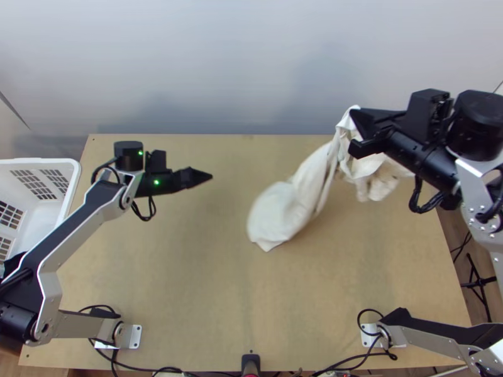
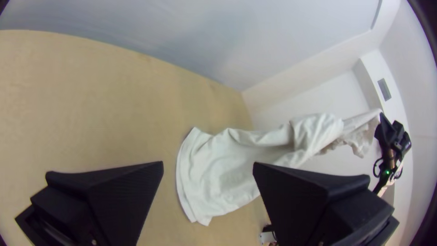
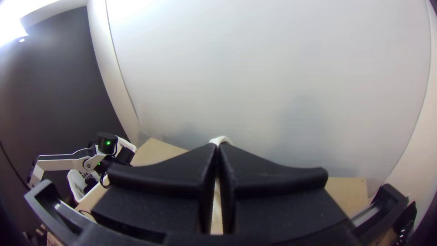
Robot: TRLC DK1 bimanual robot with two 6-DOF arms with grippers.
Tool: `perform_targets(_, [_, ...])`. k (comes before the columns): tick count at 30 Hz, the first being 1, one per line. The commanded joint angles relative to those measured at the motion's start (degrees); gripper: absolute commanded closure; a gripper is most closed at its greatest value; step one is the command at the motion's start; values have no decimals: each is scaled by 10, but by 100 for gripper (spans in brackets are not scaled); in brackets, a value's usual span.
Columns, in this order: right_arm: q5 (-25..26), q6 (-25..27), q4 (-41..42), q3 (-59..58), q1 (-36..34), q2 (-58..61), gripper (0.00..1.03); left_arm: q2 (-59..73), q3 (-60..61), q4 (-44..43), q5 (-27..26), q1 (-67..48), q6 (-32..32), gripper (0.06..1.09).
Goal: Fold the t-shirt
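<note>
Right tool (image 1: 355,114) clamps the t-shirt (image 1: 302,191) by one end; left tool (image 1: 209,176) spread apart.

It looks like a robotics lab (cables (image 1: 146,219) and all), two jointed arms (image 1: 85,220) at a wooden table (image 1: 188,276).

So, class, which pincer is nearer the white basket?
Left. The left pincer hangs over the left half of the table, on the basket's side; the right pincer is over the right half, gripping the shirt.

The shirt (image 1: 276,210) is matt cloth. The table (image 1: 207,283) looks like smooth wood. The basket (image 1: 43,210) seems plastic.
</note>
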State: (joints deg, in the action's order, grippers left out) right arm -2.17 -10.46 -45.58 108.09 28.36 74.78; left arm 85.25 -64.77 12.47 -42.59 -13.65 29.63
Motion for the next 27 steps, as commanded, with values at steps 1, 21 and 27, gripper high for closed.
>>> perform_targets(1, [-6, -6, -13, -62, 20, -17, 99, -25, 24, 17, -14, -33, -21, 12])
perform_targets(21, [-7, -8, -12, -128, 23, -52, 99, 4, 67, 52, 204, -361, -175, 11])
perform_targets(27, [-7, -11, -12, -128, 13, -53, 99, 46, 47, -8, 273, -415, -222, 11])
